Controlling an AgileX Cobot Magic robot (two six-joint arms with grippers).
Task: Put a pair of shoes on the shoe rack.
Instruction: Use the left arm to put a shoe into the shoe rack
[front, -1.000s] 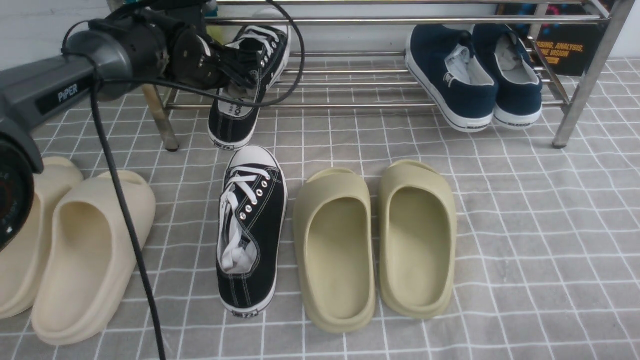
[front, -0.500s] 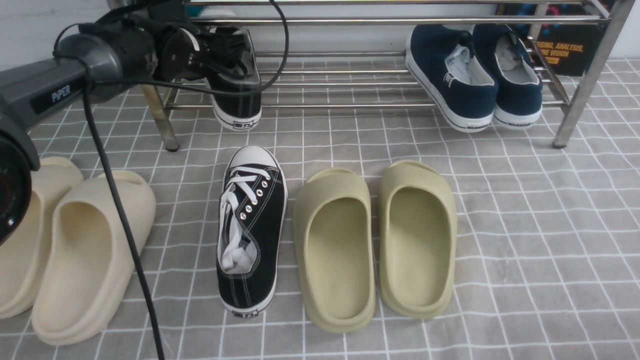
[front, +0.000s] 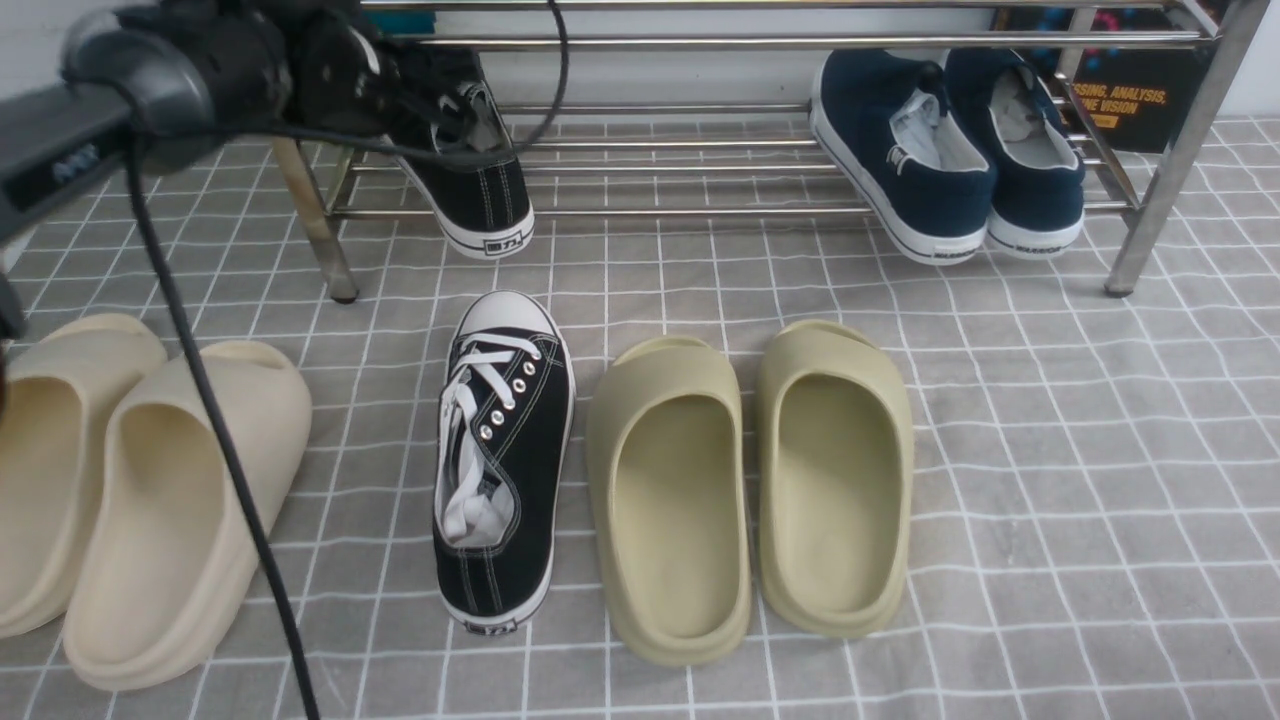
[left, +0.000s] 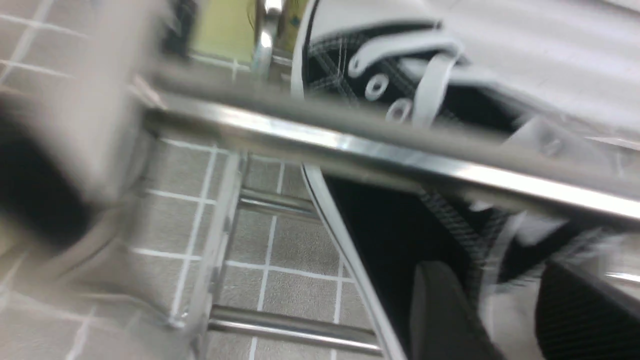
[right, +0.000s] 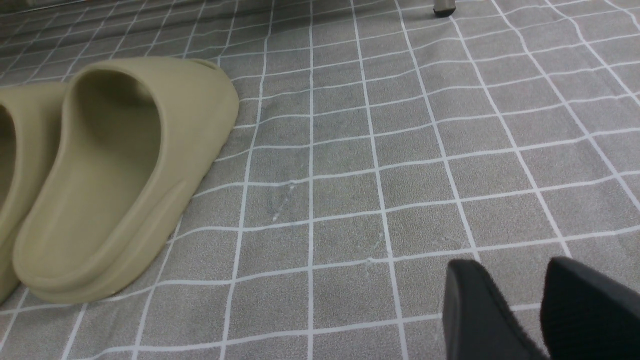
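1. Upper left: one black sneaker on shoe rack, left gripper closing on it.
2. Centre floor: second sneaker; right gripper fingers apart, empty.
3. Probably light, soft canvas; take by collar.

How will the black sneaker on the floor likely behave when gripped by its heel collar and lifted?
The black sneaker probably lifts easily: its thin canvas looks light. Its soft collar may fold, so the toe could droop. The white laces might dangle and snag the shoe rack.
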